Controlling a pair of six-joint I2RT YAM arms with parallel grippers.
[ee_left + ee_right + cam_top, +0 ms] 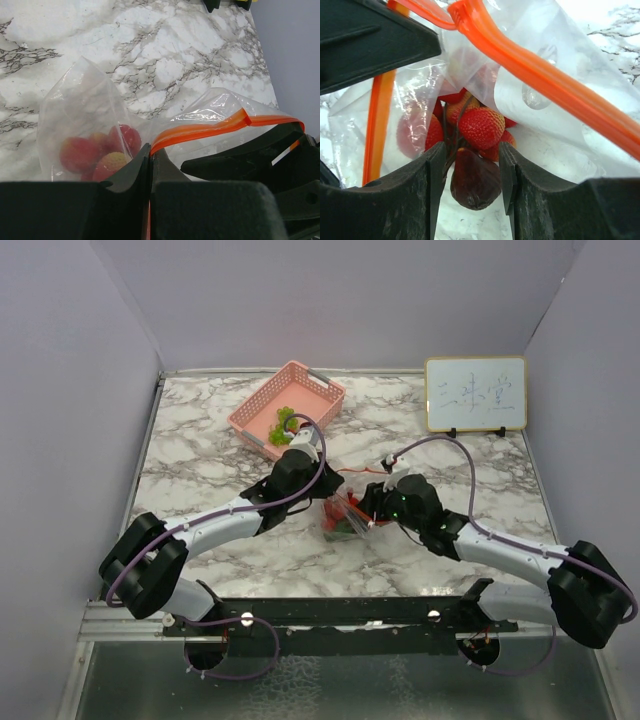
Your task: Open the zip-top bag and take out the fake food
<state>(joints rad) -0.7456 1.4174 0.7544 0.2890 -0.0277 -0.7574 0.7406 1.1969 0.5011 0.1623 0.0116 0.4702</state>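
Left claw (pixel 150 152) pinched shut on bag (pixel 85 110) lip so mouth gapes; right claw (pixel 471 156) half-open, straddling dark fruit (pixel 475 186), lower centre.

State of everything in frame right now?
bag: mouth open, food inside
left gripper: shut on bag's zip edge
right gripper: open, in bag mouth
strawberries: in bag
dark piece: between right fingers
basket: upright, holds green pieces
whiteboard: upright, written on
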